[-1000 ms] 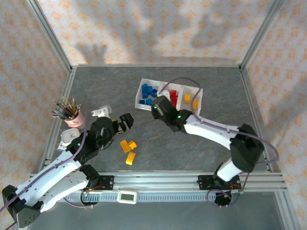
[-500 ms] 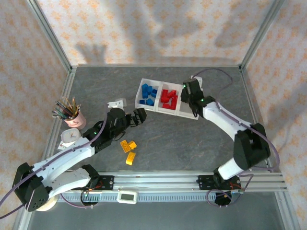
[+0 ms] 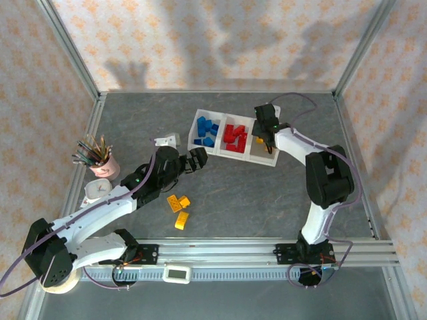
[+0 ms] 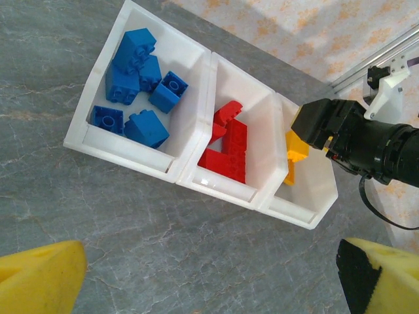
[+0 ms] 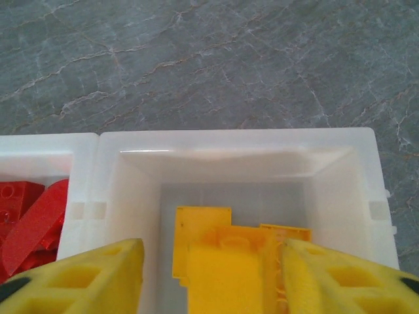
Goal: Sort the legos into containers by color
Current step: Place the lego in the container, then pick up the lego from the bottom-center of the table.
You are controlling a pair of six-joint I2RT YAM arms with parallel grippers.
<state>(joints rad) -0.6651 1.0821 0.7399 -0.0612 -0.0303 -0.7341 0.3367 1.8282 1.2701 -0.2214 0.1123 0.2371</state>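
Sorted yellow legos: yellow-orange bricks are being seen on the floor of the tray's end compartment, the one on the right in the top view, directly between the fingers of the right pincer.
Right pincer: the right pincer is being held over that compartment with its jaws about half open. A strip of white floor is being left visible between the bricks and one finger, so nothing is being clamped.
Red legos: a heap of red bricks is being contained in the middle compartment.
Blue legos: several blue bricks are being contained in the compartment at the other end, some tipped on their sides.
Tray: the white tray, three square compartments in a row, is being carried by the grey counter toward its far side, set slightly askew.
Loose legos: three yellow-orange loose bricks are being seen on the counter, well apart from the tray and close to the left arm. Two are lying just beside each other and the third is a little nearer the arm bases.
Left pincer: the left pincer is being held above the counter between the loose bricks and the tray, facing the tray. Its yellow fingers are being held wide apart with nothing between them.
Pencil cup: a pink pencil cup full of pencils is being seen near the counter's left edge, beside the left arm.
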